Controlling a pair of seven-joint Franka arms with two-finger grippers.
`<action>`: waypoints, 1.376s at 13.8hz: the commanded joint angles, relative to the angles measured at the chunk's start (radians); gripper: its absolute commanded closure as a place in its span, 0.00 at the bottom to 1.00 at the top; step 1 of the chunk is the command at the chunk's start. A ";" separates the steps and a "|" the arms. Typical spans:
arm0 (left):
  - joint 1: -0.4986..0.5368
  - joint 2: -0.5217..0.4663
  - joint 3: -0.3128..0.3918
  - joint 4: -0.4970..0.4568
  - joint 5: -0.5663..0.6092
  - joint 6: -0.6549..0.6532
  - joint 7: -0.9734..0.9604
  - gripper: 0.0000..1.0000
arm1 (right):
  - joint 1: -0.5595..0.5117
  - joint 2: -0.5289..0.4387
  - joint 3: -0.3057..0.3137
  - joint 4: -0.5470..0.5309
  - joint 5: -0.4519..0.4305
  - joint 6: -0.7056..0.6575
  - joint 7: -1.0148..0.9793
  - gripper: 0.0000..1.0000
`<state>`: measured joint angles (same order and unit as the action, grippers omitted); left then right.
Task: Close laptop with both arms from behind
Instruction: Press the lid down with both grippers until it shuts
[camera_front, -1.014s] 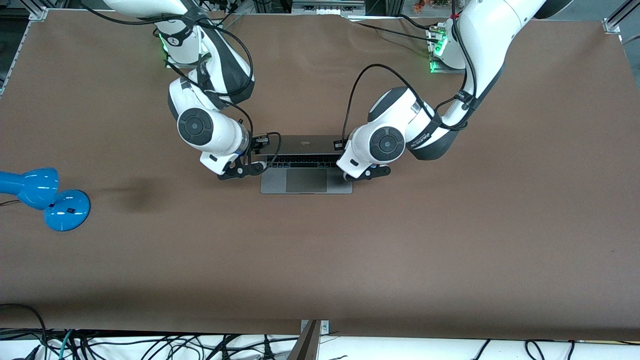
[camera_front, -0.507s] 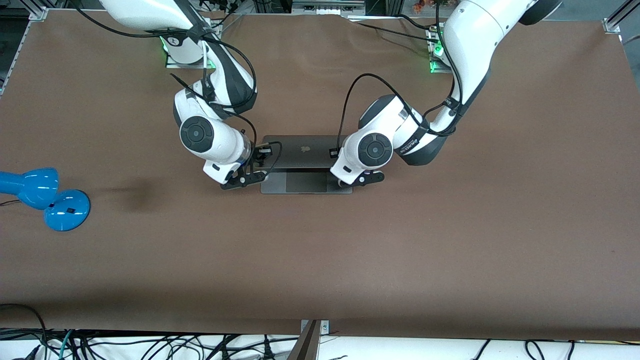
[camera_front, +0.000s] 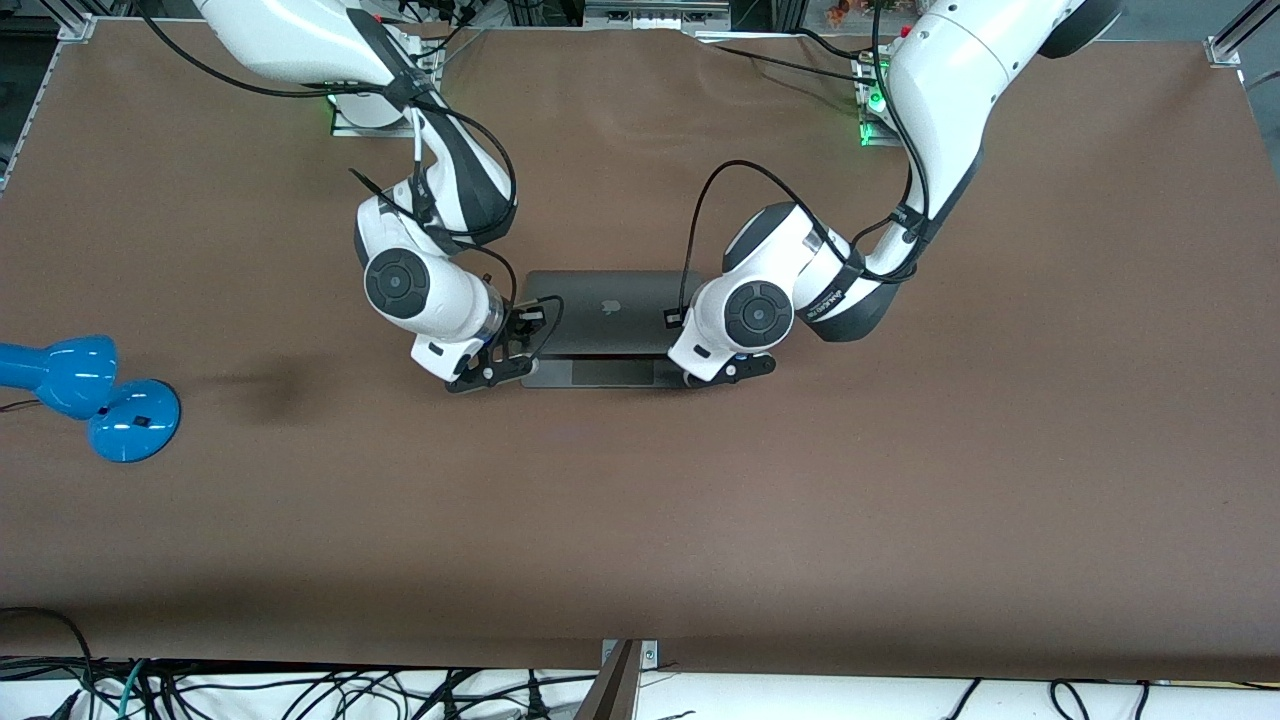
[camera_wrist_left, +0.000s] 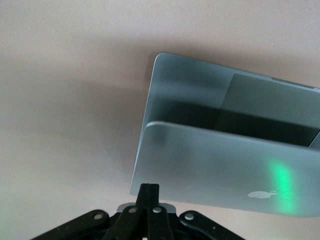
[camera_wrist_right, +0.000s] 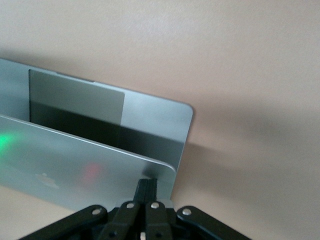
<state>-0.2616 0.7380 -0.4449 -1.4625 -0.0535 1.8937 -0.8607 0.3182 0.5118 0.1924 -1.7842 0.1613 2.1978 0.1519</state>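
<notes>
The space-grey laptop (camera_front: 607, 310) lies mid-table with its lid tilted far down over the base. Only a strip of the base with the trackpad (camera_front: 600, 372) shows. The apple logo faces up. My right gripper (camera_front: 497, 366) is shut, its fingertips against the back of the lid at the corner toward the right arm's end; in the right wrist view the gripper (camera_wrist_right: 147, 183) touches the lid (camera_wrist_right: 75, 167). My left gripper (camera_front: 722, 368) is shut against the lid's other corner; in the left wrist view the gripper (camera_wrist_left: 149, 187) touches the lid (camera_wrist_left: 225, 167) over the base (camera_wrist_left: 190, 95).
A blue desk lamp (camera_front: 95, 395) lies at the table's edge toward the right arm's end. Cables (camera_front: 300, 690) hang below the table's edge nearest the front camera. Brown tabletop (camera_front: 640, 520) spreads around the laptop.
The lid has swung down toward the base, covering the keyboard and most of the trackpad. Both grippers have moved with it, toward the front camera and lower.
</notes>
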 joint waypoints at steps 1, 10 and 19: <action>-0.019 0.040 0.009 0.050 0.026 0.015 -0.003 1.00 | 0.006 0.024 -0.011 0.023 -0.009 0.020 -0.034 1.00; -0.091 0.107 0.095 0.100 0.026 0.065 -0.001 1.00 | 0.007 0.071 -0.021 0.045 -0.009 0.062 -0.048 1.00; -0.105 0.153 0.112 0.122 0.060 0.091 -0.001 1.00 | 0.010 0.151 -0.021 0.078 -0.031 0.132 -0.048 1.00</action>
<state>-0.3473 0.8634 -0.3465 -1.3866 -0.0209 1.9868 -0.8603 0.3195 0.6199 0.1778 -1.7435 0.1560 2.3078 0.1120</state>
